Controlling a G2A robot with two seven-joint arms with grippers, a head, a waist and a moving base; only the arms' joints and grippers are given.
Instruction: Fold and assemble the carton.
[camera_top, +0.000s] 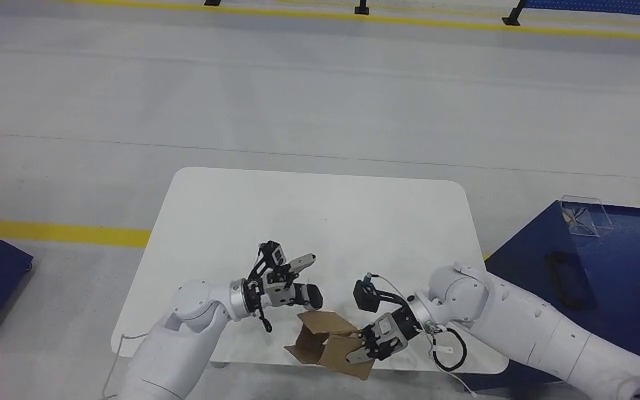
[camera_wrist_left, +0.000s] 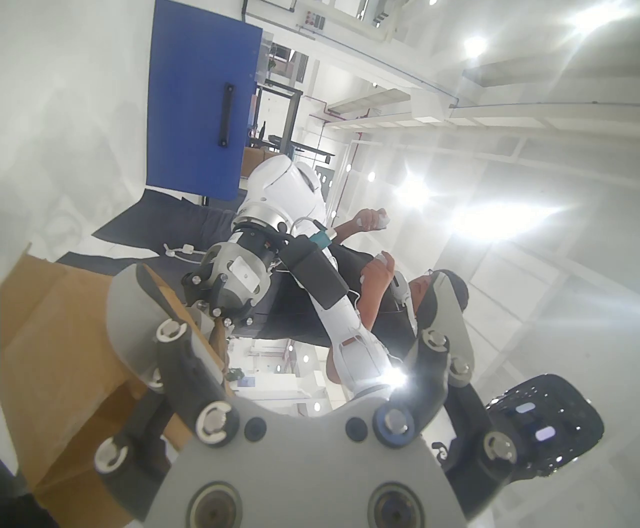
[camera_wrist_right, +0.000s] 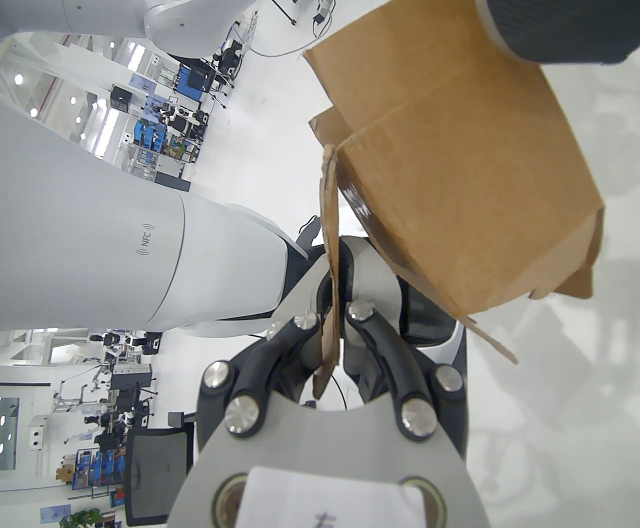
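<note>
At the near edge of the table (camera_top: 300, 210), midway through erecting the carton (camera_top: 328, 340): half-open, flaps loose, pinched by one flap in the clenched right gripper (camera_wrist_right: 334, 300). Just beyond, spread wide and empty beside its wall, the left gripper (camera_top: 312, 279). Next, likely: fold a loose flap inward against that pinch.

A white table (camera_top: 330, 215) with round corners stands on a grey floor (camera_top: 300, 100). A yellow line (camera_top: 70, 233) runs along the floor beside the table, and another yellow line (camera_top: 300, 14) lies far off. Near the table is a blue box (camera_top: 600, 290) with a black handle (camera_top: 562, 277). A clear plastic stand (camera_top: 585, 214) sits on the box.
</note>
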